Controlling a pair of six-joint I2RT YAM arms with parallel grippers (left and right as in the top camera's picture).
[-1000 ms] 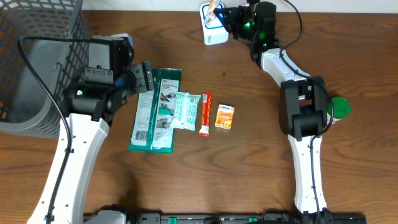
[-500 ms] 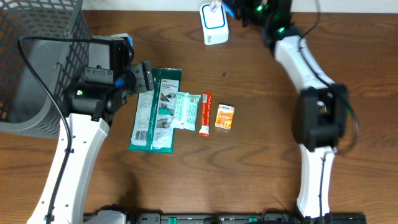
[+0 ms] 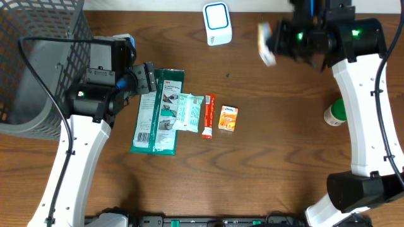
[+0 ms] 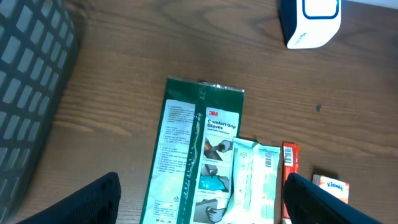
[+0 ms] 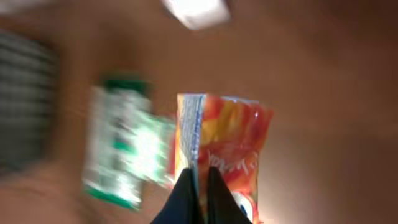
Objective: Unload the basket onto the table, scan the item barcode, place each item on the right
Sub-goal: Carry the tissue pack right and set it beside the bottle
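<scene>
As right gripper (image 5: 199, 182) pinches snack packet (image 5: 231, 134), arm (image 3: 361, 101) aloft

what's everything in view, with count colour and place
wire basket: 1, grey, far left
scanner: 1, white and blue, top centre
glove pack: 1, green, left of centre
pouch: 1, pale teal, overlapping glove pack
stick sachet: 1, red, centre
small box: 1, orange, right of sachet
bottle: 1, green-capped, far right
snack packet: 1, orange-red, in right gripper
table: 1, brown
left gripper: 1, black, open beside glove pack
right gripper: 1, black, shut on snack packet
</scene>
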